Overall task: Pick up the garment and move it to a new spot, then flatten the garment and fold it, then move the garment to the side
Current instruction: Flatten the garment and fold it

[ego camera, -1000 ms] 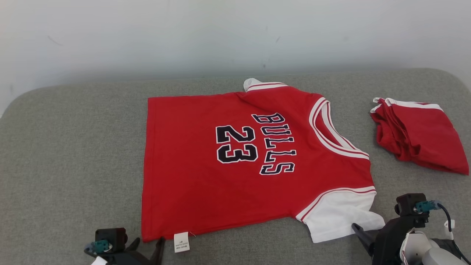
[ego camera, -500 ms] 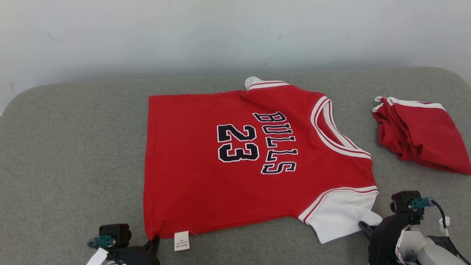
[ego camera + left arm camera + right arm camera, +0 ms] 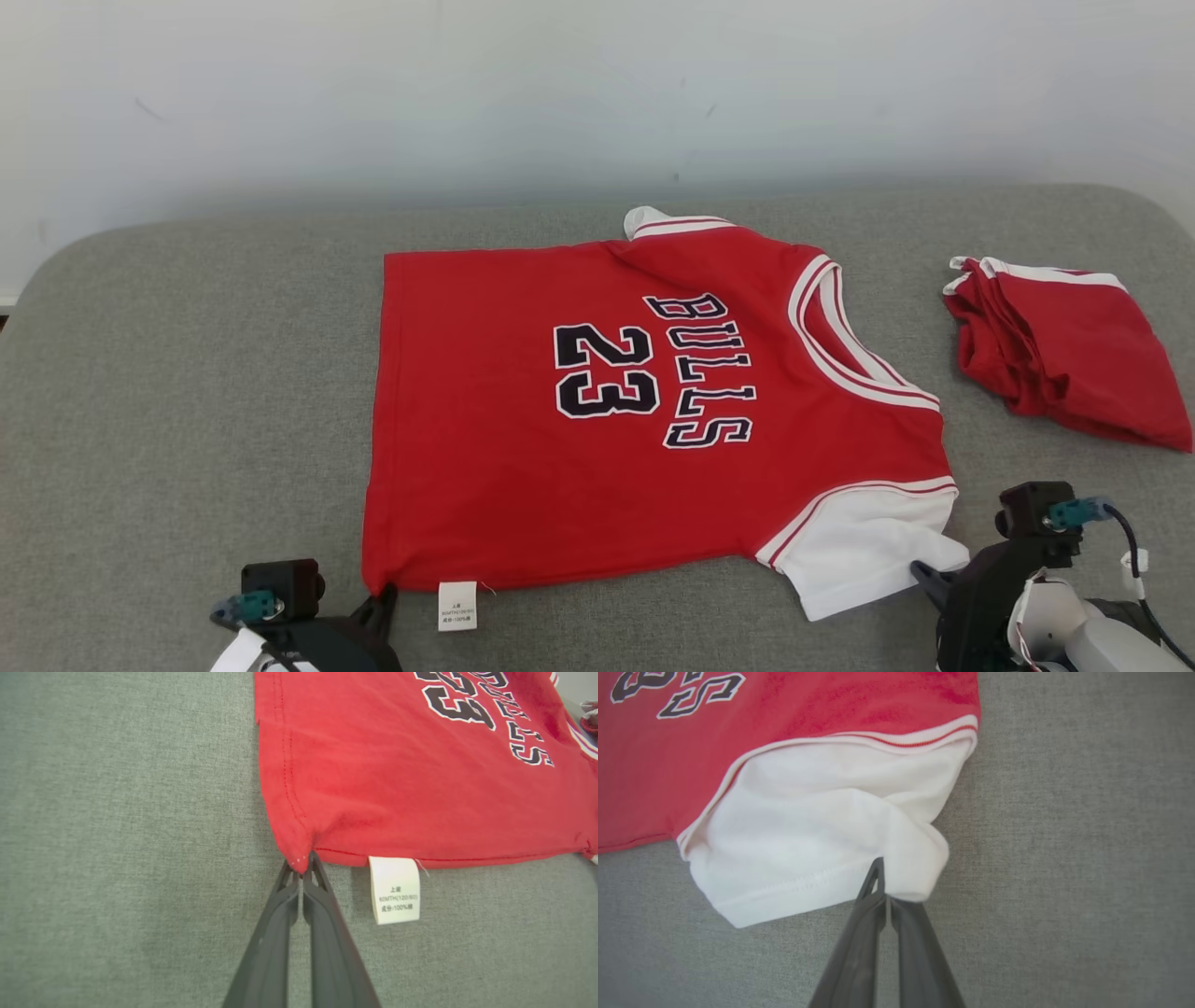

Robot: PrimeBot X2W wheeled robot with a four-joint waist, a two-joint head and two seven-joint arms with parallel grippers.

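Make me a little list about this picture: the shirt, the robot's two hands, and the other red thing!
shirt: red jersey, "BULLS 23", spread flat on grey cushion
left gripper: fingers shut on jersey's bottom corner, beside white label
right gripper: fingers shut on white sleeve
other thing: folded red garment, at the right, apart from jersey

Bright, even, diffuse light fills all three views. In the head view the pale wall [image 3: 597, 93] greys into a soft shaded band where it meets the grey surface [image 3: 187, 373], and the red garment [image 3: 523, 485] throws only a thin, faint shadow along its near hem. The left wrist view is sharp: weave, stitching and the label [image 3: 395, 889] print show clearly beside the left tool [image 3: 302, 865]. The right wrist view is softer and slightly blurred, the white sleeve [image 3: 808, 835] nearly washed out around the right tool [image 3: 881, 879].
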